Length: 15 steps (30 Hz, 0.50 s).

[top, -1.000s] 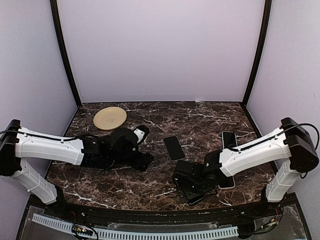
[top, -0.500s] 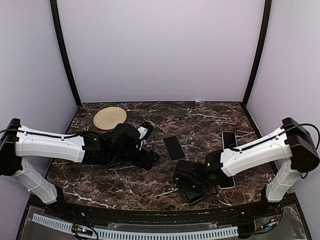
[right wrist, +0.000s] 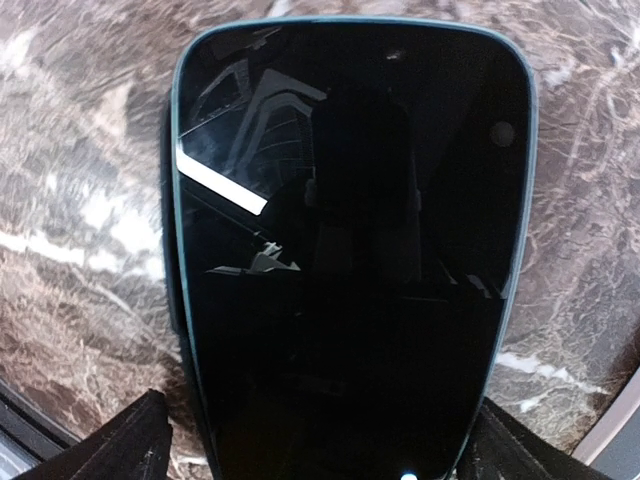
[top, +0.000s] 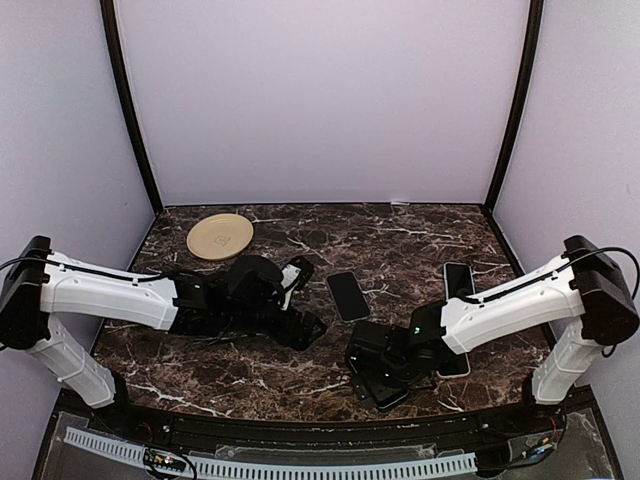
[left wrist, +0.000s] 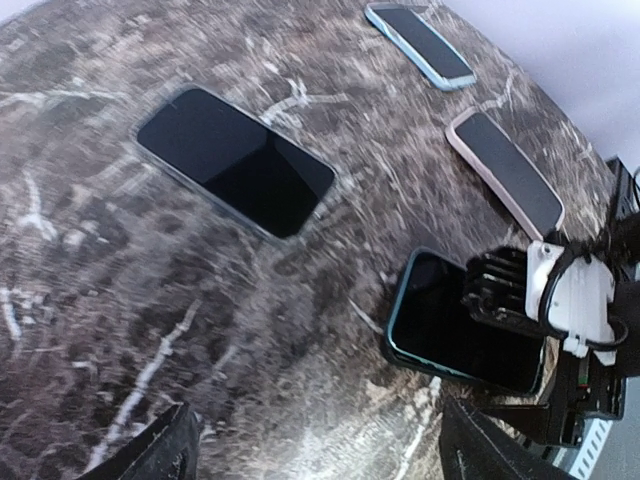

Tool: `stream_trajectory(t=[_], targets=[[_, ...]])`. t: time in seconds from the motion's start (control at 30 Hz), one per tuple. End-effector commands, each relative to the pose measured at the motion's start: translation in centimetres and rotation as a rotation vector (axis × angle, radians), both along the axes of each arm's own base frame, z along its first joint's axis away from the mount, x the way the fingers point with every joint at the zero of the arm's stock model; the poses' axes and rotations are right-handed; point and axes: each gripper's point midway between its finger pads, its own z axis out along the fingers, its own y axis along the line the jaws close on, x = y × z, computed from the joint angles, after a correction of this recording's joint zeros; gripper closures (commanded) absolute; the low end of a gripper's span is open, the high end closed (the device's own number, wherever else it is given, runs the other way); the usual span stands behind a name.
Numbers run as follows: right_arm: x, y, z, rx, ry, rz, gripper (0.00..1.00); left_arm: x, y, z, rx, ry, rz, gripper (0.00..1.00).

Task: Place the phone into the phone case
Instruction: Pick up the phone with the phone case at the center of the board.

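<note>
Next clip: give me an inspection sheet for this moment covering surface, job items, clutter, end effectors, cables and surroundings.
Surface: dark marble table, no spills seen.
Job's things: teal-rimmed phone lies flat between the right end effector's fingers; dark phone lies mid-table, untouched. I cannot tell which item is an empty case.
Clutter: tan plate at far left; blue-cased phone and pink-cased phone on the right side.
End effectors: left end effector open, empty, raised over the table, short of the dark phone; right end effector straddles the teal-rimmed phone, grip cannot be told.
Cables: black cable runs along the left arm; none seen on the table.
Surroundings: pale walls, black corner posts.
</note>
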Motion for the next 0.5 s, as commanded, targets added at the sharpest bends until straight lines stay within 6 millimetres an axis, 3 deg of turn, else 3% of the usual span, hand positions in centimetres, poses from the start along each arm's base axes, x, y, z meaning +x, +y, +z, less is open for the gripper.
stream_trajectory(t=[0.0, 0.23, 0.33, 0.47], targets=[[-0.9, -0.7, -1.3, -0.034, 0.041, 0.009, 0.02, -1.7, -1.7, -2.4, 0.018, 0.118, -0.105, 0.15], [-1.4, -1.6, -2.4, -0.103, 0.084, 0.064, 0.01, -1.7, -1.1, -3.2, 0.076, 0.175, -0.057, 0.17], [-1.4, -2.2, -2.8, -0.113, 0.105, 0.053, 0.01, -2.2, -0.9, -2.6, 0.030, 0.186, -0.054, 0.18], [0.0, -1.8, -1.7, -0.084, 0.087, 0.022, 0.02, -3.1, -0.5, -1.3, -0.023, 0.220, -0.049, 0.18]])
